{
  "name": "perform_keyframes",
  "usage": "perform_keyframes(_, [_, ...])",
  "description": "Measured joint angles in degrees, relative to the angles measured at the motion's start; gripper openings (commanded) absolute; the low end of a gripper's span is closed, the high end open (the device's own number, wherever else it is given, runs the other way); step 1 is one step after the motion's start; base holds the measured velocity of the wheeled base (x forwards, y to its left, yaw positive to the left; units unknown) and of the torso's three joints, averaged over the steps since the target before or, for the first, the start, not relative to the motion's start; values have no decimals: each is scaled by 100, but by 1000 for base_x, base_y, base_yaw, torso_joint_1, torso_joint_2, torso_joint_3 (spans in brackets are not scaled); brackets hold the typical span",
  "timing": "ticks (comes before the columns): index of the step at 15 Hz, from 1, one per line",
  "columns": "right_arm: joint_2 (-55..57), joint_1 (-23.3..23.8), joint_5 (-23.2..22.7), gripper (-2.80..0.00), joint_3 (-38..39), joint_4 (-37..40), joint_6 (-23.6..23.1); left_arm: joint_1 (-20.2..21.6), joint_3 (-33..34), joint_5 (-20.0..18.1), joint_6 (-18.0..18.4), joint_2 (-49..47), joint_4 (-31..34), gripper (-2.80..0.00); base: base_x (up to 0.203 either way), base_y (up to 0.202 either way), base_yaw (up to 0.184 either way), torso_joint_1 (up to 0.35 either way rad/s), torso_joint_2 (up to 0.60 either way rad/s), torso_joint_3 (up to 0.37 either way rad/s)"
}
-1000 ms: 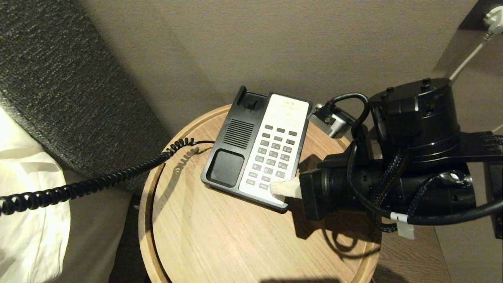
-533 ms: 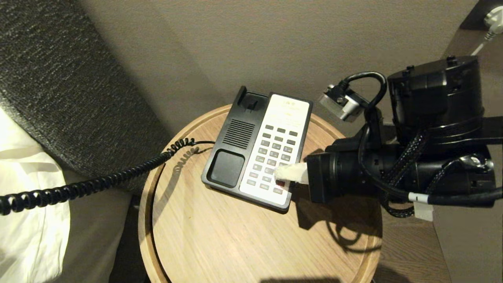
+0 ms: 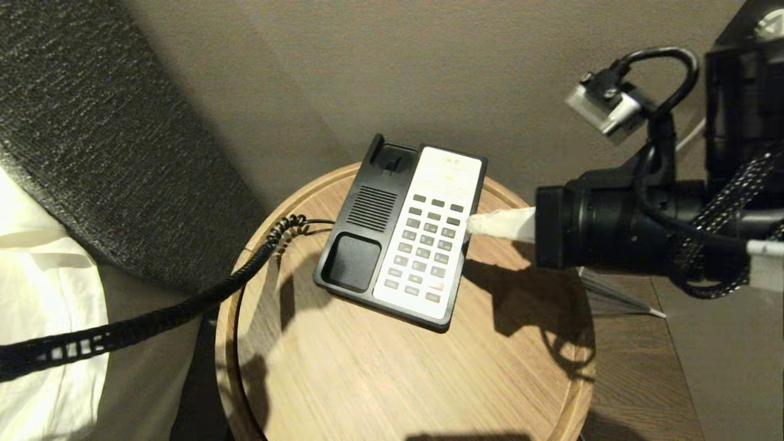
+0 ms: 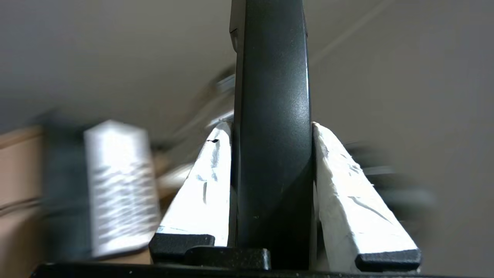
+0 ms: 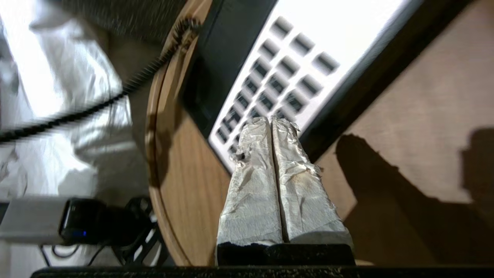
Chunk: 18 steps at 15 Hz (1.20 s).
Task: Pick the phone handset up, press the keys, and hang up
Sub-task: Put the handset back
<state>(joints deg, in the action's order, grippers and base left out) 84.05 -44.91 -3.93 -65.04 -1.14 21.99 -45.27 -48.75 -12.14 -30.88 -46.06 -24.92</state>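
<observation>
The phone base (image 3: 366, 215) lies on a round wooden table (image 3: 367, 380) with its cradle empty. Its grey keys (image 3: 429, 245) sit in rows on the cream faceplate, with one red key low on the right. The right gripper (image 3: 471, 224) is shut and empty, its white-wrapped tips by the faceplate's right edge, over the upper key rows. In the right wrist view the right gripper (image 5: 272, 119) hovers above the keys (image 5: 278, 77). The phone handset (image 4: 270, 77) stands between the white fingers of the left gripper (image 4: 271, 127), which is shut on it. Its coiled cord (image 3: 184, 312) runs off to the left.
A grey upholstered headboard (image 3: 92, 122) and white bedding (image 3: 37, 306) lie to the left of the table. A beige wall rises behind it. A white plug (image 3: 770, 24) sits at the top right. A thin metal stand leg rests on the floor beside the table.
The right gripper has lifted off the lower keys and drawn back to the right, by the faceplate's right edge. The coiled cord has swung lower on the left.
</observation>
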Motion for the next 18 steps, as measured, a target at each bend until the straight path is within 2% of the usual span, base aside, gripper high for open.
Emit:
perform_keyframes(3, [-369,563,-16,-280,-273,387,6,344,-233,457,977,-979,683,-280,0,0,0,0,0,0])
perform_keyframes(5, [-569,936,-50,-280,-492,658,11,397,-728,692,1382,-1528,1466,-280,0,0,0,0,0,0])
perform_keyframes(7, [-737,1107,-49,-280,-620,706,14,372,-1211,1031,1669,-2075,2229,-280,0,0,0,0,0,0])
perform_keyframes(10, [-960,1188,10,-280,-646,877,20,155,-1728,1967,1765,-2738,2371,-280,0,0,0,0,0,0])
perform_keyframes(13, [-1180,1255,2,-280,-608,941,48,-179,-1932,2581,1794,-3167,2565,-280,0,0,0,0,0,0])
perform_keyframes(15, [-1289,1284,2,-280,-574,1007,121,-291,-2004,2782,1901,-3379,2554,-280,0,0,0,0,0,0])
perform_keyframes(18, [-1408,1315,-5,-280,-563,1107,127,-328,-2021,2826,1918,-3564,2549,-280,0,0,0,0,0,0])
